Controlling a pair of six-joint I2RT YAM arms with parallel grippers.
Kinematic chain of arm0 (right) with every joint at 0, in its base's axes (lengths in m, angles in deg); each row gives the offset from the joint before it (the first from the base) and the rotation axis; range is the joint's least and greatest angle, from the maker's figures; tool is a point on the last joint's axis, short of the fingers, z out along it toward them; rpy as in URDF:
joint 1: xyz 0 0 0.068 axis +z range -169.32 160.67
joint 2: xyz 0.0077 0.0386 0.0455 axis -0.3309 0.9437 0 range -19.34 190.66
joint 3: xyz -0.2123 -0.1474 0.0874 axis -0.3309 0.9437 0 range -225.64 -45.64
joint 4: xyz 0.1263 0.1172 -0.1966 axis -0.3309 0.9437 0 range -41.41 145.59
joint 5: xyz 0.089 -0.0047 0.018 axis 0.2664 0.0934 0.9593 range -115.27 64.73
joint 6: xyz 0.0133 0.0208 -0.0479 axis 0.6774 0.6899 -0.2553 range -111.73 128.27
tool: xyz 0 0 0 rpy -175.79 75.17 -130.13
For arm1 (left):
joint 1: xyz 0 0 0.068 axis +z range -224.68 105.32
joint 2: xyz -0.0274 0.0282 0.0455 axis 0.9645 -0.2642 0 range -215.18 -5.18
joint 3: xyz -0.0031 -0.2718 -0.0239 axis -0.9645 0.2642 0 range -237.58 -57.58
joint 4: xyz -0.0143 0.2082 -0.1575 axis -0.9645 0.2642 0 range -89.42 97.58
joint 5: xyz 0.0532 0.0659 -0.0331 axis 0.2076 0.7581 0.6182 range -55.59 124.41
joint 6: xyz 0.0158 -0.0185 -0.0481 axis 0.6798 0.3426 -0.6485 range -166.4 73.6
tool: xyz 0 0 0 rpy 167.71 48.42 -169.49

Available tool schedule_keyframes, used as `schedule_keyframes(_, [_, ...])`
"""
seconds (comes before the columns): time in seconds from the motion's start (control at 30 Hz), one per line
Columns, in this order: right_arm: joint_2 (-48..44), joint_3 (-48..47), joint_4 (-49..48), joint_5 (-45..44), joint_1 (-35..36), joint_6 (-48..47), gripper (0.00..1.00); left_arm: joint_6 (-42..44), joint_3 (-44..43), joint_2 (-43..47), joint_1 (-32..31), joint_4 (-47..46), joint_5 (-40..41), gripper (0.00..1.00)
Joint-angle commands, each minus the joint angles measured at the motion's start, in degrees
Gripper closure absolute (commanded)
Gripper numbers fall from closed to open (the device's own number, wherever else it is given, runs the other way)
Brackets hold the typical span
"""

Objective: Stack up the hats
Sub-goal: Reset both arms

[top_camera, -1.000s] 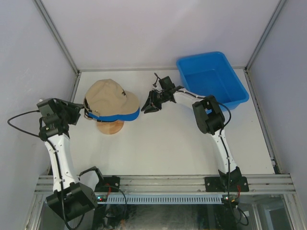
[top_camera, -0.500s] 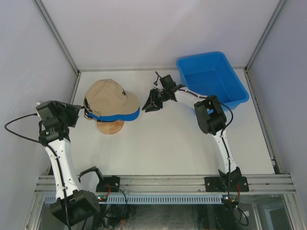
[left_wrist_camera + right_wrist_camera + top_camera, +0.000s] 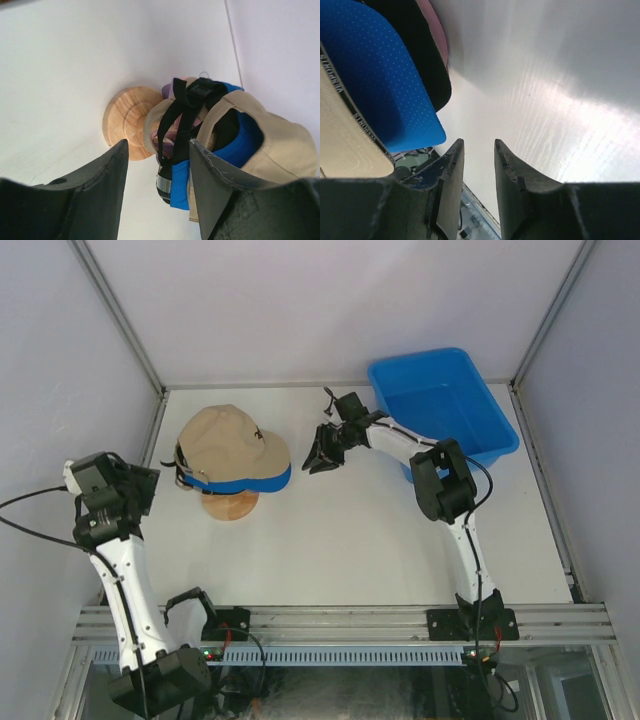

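A: Top external view: the hats (image 3: 232,448) sit nested on the wooden stand (image 3: 228,506), toward the far-left corner of the table (image 3: 350,550). The tan cap (image 3: 222,432) is on top, with a blue brim (image 3: 265,480) showing under it.
B: And the left gripper (image 3: 148,484)?
A: Near the left edge, just beside the stack's strap side, not touching. Left wrist view: jaws well apart, nothing between them. The black strap (image 3: 175,117) lies beyond.
B: The right gripper (image 3: 322,452)?
A: Between the brims and the blue bin (image 3: 440,400), clear of both. Right wrist view: narrow gap between the fingers, nothing in it. A black brim (image 3: 415,30) and a pink brim (image 3: 440,37) are off to its left.
B: Bin's place?
A: Far-right corner.
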Motion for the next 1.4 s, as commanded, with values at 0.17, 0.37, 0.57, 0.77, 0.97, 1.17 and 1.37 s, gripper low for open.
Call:
schedule_keyframes(0.17, [-15.3,-4.3,12.1,-21.3,-0.2,-8.6,0.7,-1.3,-10.6,6.9,-4.1,5.3,15.5,0.45])
schedule_keyframes(0.37, [-23.3,-5.4,19.8,-43.0,1.7,-13.6,0.69,-1.4,-15.3,10.9,-8.1,0.3,21.2,0.46])
schedule_keyframes(0.57, [-28.8,-4.5,24.7,-65.3,3.6,-11.4,0.66,4.5,-16.0,13.9,-12.0,-12.9,21.6,0.38])
schedule_keyframes(0.77, [-31.1,-4.2,29.2,-70.2,3.1,-9.8,0.68,19.8,-21.3,7.3,-28.5,-23.5,22.6,0.22])
schedule_keyframes(0.97, [-36.8,0.4,26.7,-72.1,-0.1,-11.2,0.69,34.4,-19.8,3.7,-48.6,-32.2,29.4,0.22])
schedule_keyframes(1.17, [-45.7,11.4,17.6,-74.3,-2.8,-13.5,0.68,42.8,-12.4,4.2,-62.7,-38.6,26.1,0.22])
schedule_keyframes(1.37, [-48.2,15.6,15.5,-75.7,-4.4,-14.3,0.68,43.3,-4.1,6.1,-69.5,-42.1,25.9,0.22])
